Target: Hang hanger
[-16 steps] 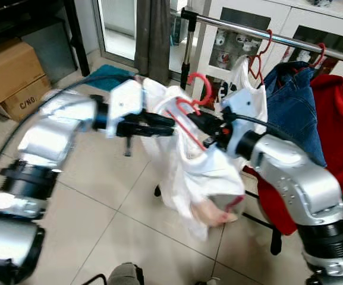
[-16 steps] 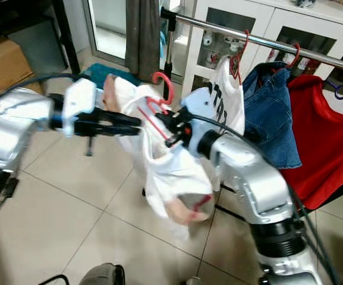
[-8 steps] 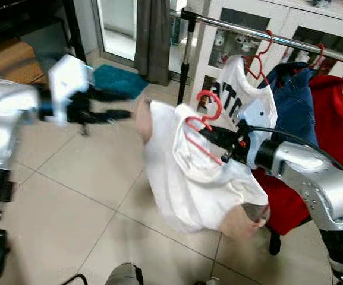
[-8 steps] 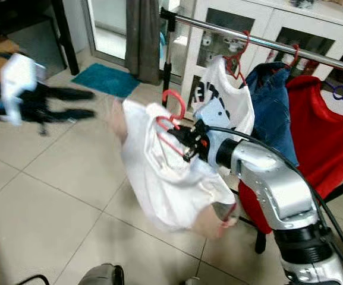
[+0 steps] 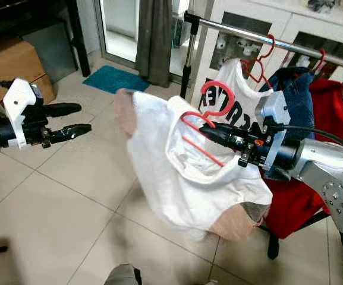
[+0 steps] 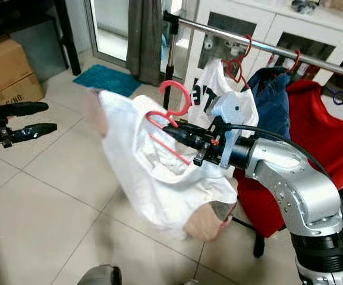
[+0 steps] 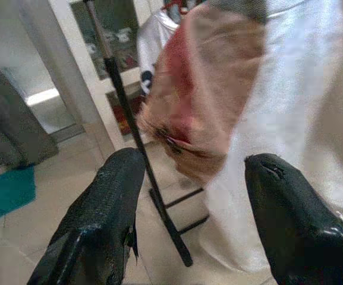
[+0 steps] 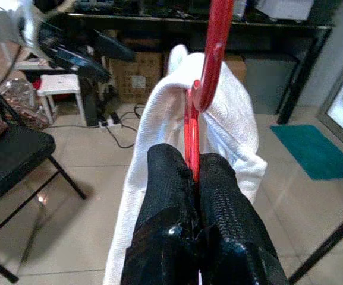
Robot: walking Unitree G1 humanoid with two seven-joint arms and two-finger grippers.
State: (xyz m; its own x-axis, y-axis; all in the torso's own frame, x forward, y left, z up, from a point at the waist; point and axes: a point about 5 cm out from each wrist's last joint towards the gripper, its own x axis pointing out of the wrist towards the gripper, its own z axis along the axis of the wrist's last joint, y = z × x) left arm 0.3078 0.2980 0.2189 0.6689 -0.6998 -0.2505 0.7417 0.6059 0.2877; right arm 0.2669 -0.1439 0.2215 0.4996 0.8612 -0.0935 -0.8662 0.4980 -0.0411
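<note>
A red plastic hanger (image 5: 217, 100) carries a white garment (image 5: 177, 172) with tan sleeves, held in the air in front of me. My right gripper (image 5: 210, 132) is shut on the hanger's neck just below the hook, as the right wrist view confirms (image 8: 194, 163). The hook points up and sits below and in front of the silver clothes rail (image 5: 242, 34). Far to the left, my left gripper (image 5: 83, 117) is open and well apart from the garment; between its fingers (image 7: 109, 196) I see a tan sleeve at a distance.
On the rail hang a white printed tee (image 5: 245, 105), blue jeans (image 5: 296, 89) and a red shirt (image 5: 337, 119). White cabinets (image 5: 314, 29) stand behind. A cardboard box (image 5: 10, 65), a teal mat (image 5: 112, 78) and a grey curtain (image 5: 153, 35) lie to the left.
My left gripper has let go of the garment and drawn back far to the left, open. The right gripper keeps the hanger, and the garment now hangs spread from it.
</note>
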